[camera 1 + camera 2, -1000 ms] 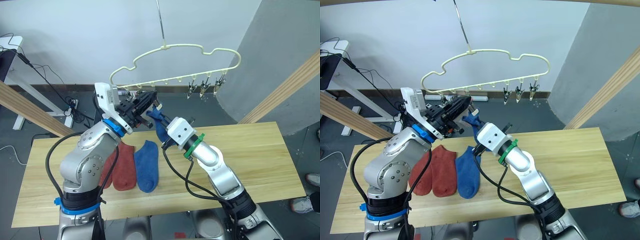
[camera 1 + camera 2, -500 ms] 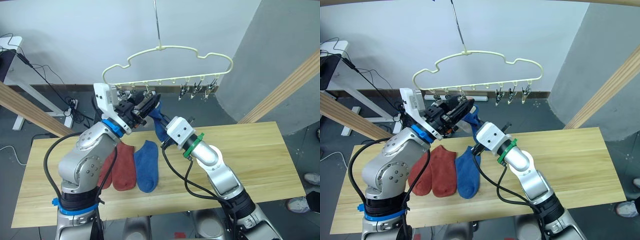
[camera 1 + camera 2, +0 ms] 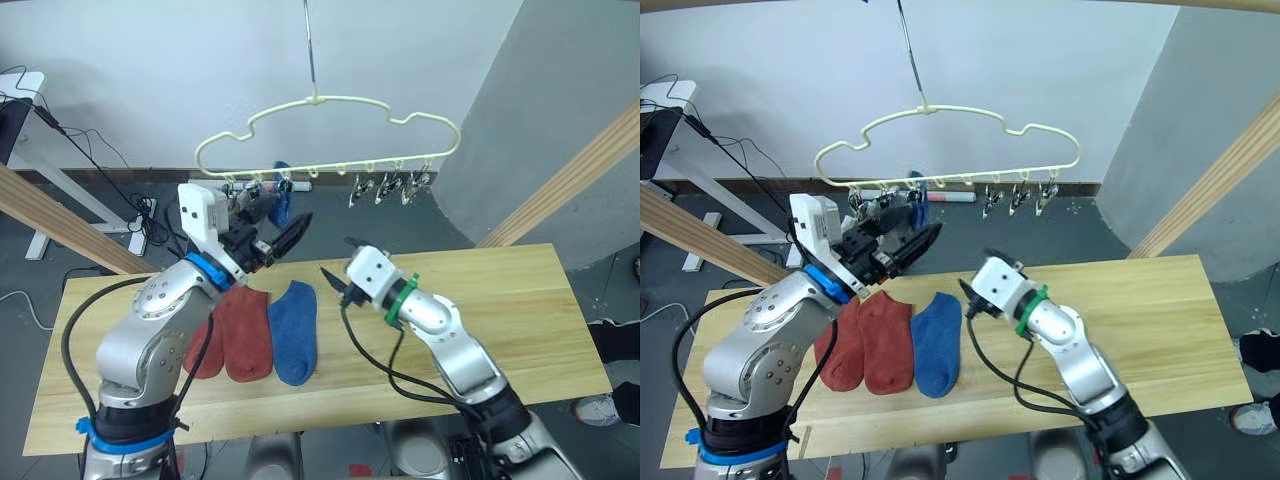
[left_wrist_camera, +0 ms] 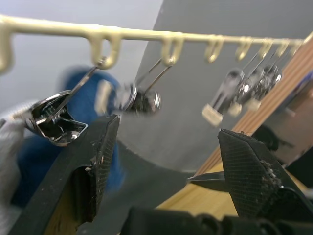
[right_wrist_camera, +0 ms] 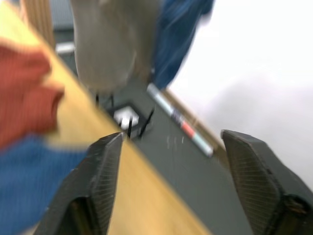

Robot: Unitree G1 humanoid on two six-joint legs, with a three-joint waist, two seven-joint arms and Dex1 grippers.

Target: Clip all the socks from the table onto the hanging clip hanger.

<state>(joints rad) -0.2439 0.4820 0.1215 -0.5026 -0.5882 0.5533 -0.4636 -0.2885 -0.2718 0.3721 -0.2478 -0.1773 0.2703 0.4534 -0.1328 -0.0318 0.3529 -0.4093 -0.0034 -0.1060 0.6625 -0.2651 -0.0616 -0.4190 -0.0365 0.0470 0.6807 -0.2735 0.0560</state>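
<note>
— What lies at the left of the surface?

— Two rust-red socks side by side, and touching their right edge one blue sock, all flat on the pale wood, toes toward the robot.

— And the left gripper?

— It is raised above those socks, just under the left end of the clip hanger. In the left wrist view its two black fingers stand spread apart with nothing between them.

— Where is the hanger itself?

— It hangs by its slim hook above the far edge of the surface. Another blue sock dangles from a clip on the left part of the row, and something light grey hangs just beside it, though I cannot tell how it is fastened. Three bare metal clips cluster toward the right end.

— The right gripper?

— It is over the middle of the surface, just right of the flat blue sock and below the hanger. In its wrist view the fingers are parted and empty.

— Anything further right?

— A slanted wooden pole beyond the surface.
</note>
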